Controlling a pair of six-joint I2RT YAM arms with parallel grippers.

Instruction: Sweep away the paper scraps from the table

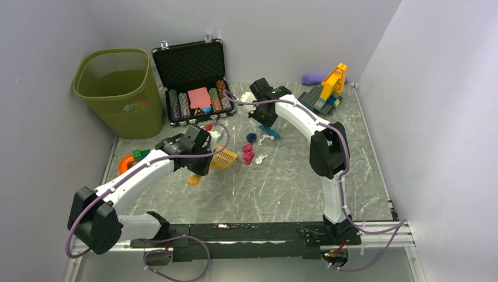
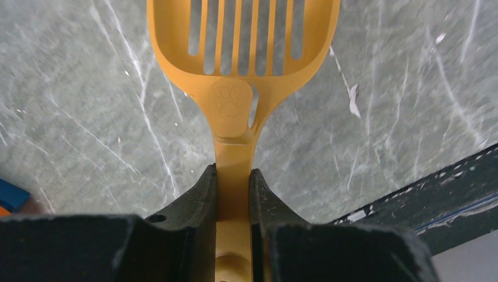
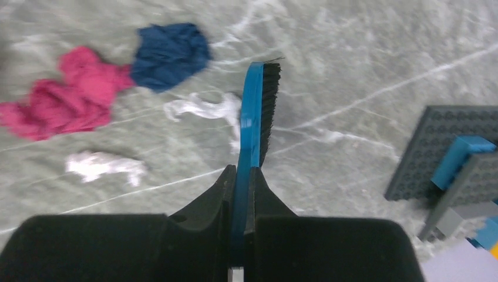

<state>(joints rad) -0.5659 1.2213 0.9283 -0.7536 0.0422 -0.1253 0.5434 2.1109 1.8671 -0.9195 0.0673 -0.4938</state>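
Note:
Paper scraps lie mid-table: pink wads [image 1: 248,154], a dark blue wad [image 1: 251,137] and white scraps [image 1: 261,158]. In the right wrist view they show as pink [image 3: 64,97], dark blue [image 3: 169,54] and white [image 3: 106,165] wads. My left gripper [image 1: 204,167] is shut on the handle of an orange slotted scoop [image 2: 241,53], whose head [image 1: 225,157] rests just left of the pink wads. My right gripper [image 1: 263,117] is shut on a blue brush with black bristles [image 3: 258,111], its tip [image 1: 271,131] just right of the blue wad.
A green mesh bin [image 1: 120,91] stands at the back left. An open black case of poker chips [image 1: 197,88] sits behind the scraps. A toy brick build [image 1: 326,94] is at the back right. An orange toy [image 1: 126,161] lies at the left edge.

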